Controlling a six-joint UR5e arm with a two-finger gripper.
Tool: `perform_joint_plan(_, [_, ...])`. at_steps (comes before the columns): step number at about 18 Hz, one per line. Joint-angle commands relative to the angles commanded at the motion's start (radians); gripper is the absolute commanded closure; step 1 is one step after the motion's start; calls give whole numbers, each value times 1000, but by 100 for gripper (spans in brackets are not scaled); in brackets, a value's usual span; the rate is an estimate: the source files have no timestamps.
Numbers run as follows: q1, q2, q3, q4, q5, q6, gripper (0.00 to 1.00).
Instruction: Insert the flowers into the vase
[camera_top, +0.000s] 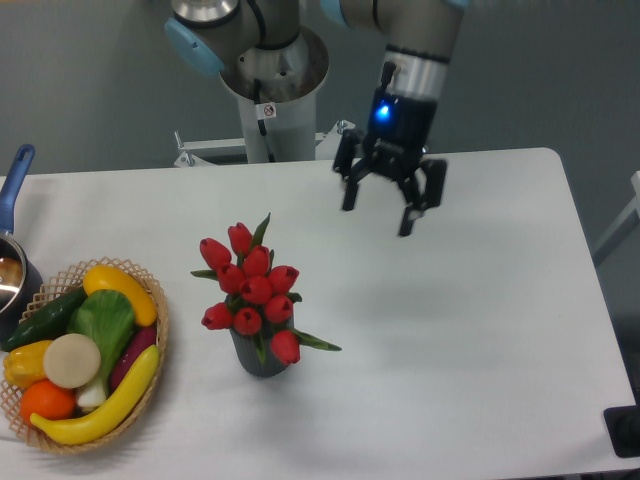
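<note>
Fixed camera: red tulips (252, 290) stand upright in the dark grey vase (260, 357), near-centre of the white table (480, 330), a vegetable basket (150, 300) well apart to the left. The gripper (378, 209) hangs far right of the bunch, fingers spread wide, holding nothing. Insertion looks done; a good finish is a clear retreat, no brushing the top-heavy blooms.

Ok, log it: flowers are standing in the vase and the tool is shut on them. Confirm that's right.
Not quite. The flowers do stand in the vase, but the tool is open and well clear of them, up and to the right, as the camera view shows.
</note>
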Motion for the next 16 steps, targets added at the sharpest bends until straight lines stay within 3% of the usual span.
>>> perform_joint_plan(2, [0, 3, 26, -52, 51, 15, 0])
perform_joint_plan(6, [5, 21, 52, -170, 152, 220, 0])
perform_joint_plan(9, [40, 54, 60, -288, 217, 320, 0])
perform_joint_plan(11, [104, 69, 60, -360, 217, 454, 0])
perform_joint_plan(16, [132, 77, 54, -382, 212, 511, 0])
